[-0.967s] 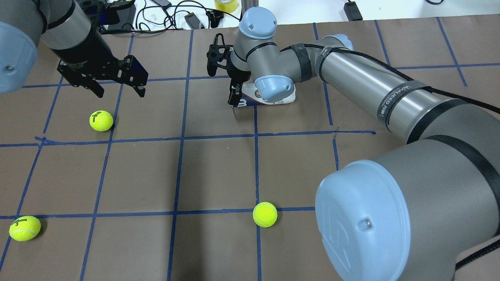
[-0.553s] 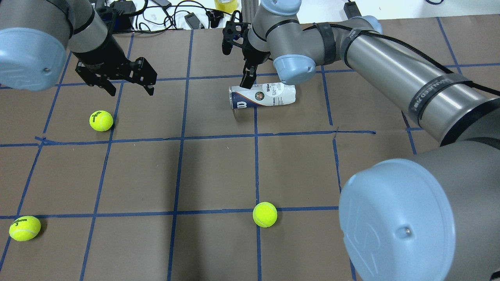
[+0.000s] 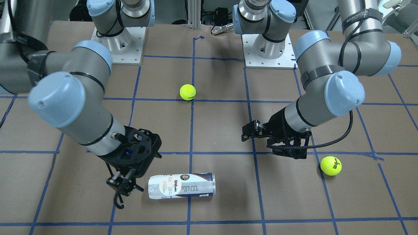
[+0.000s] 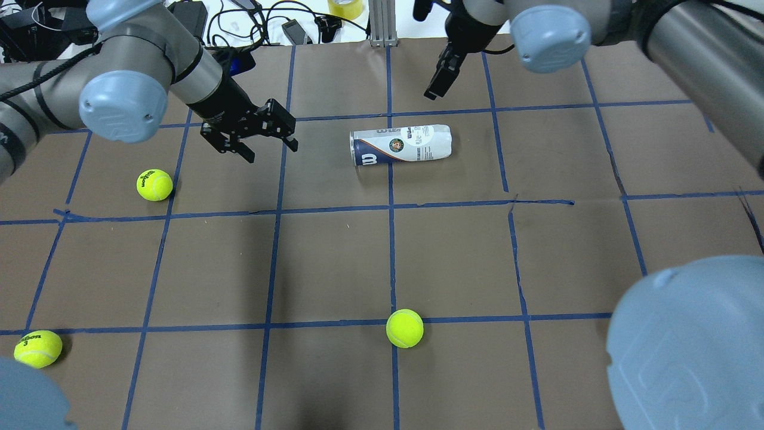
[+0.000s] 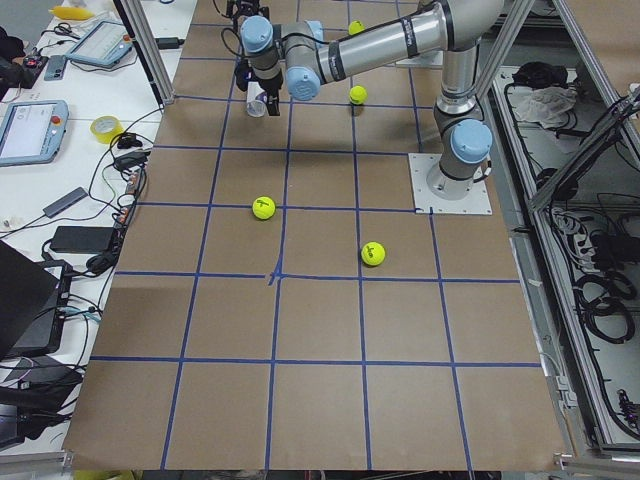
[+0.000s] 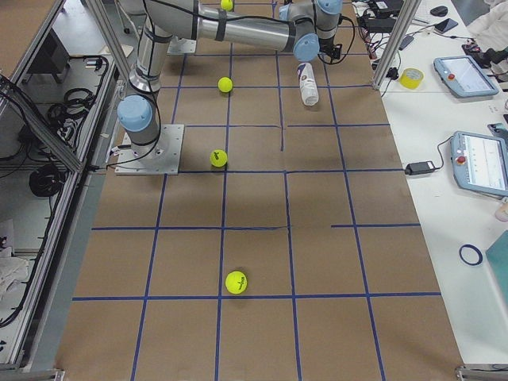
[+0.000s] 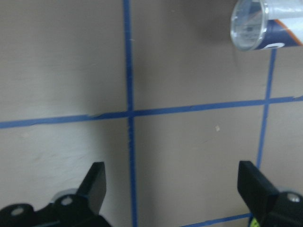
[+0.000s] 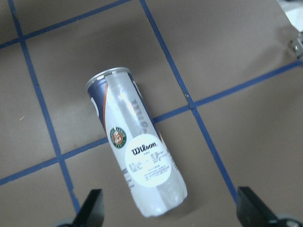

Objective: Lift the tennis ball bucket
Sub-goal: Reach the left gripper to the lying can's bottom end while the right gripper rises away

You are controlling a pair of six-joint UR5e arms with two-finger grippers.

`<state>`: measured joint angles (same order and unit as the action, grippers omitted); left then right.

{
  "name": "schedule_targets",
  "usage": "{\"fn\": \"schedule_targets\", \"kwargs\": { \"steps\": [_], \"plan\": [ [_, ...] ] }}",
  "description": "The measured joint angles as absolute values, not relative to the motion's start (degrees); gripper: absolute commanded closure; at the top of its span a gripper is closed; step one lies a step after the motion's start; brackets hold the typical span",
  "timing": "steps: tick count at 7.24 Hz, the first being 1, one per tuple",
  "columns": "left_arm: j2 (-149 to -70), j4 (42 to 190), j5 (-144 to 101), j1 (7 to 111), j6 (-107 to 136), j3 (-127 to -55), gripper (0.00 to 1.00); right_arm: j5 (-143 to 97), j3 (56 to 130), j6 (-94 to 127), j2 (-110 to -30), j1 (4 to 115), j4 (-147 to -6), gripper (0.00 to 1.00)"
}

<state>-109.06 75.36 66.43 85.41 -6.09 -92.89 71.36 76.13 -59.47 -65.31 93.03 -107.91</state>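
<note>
The tennis ball bucket [image 4: 400, 145] is a clear can with a white and navy Wilson label. It lies on its side on the brown table, and also shows in the front view [image 3: 181, 185]. My right gripper [image 4: 440, 77] is open and empty, raised above and beyond the can's white end; its wrist view looks down on the can [image 8: 137, 165] between the spread fingers. My left gripper [image 4: 268, 148] is open and empty, to the left of the can's navy open end [image 7: 251, 26], and apart from it.
Five yellow-green tennis balls lie on the table: one [image 4: 154, 184] near my left gripper, one [image 4: 38, 349] at the near left, one [image 4: 404, 328] at the near middle, and two at the near right. Cables and devices [image 4: 256, 24] and a tape roll [image 4: 346, 7] lie past the far edge.
My right gripper has risen off the can and drawn back toward the far right. My left gripper has moved right, toward the can. The can has stayed lying in place.
</note>
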Motion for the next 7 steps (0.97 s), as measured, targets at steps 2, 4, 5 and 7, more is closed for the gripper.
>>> {"fn": "schedule_targets", "kwargs": {
  "steps": [2, 4, 5, 7],
  "plan": [
    [-114.5, 72.9, 53.6, 83.6, -6.9, -92.4, 0.0, 74.9, 76.4, -55.2, -72.9, 90.6, -95.8, 0.0],
    [-119.4, 70.6, 43.6, 82.8, -10.6, -92.7, 0.0, 80.6, 76.6, -45.8, -80.1, 90.4, -87.7, 0.0],
    [-121.7, 69.3, 40.5, 82.7, -12.9, -92.7, 0.0, 83.3, 76.7, -40.4, -82.3, 90.5, -86.1, 0.0],
    [-126.0, 63.7, 34.7, 82.7, -15.2, -92.7, 0.01, 85.1, 78.5, -29.7, -85.4, 90.9, -84.0, 0.0]
  ]
}}
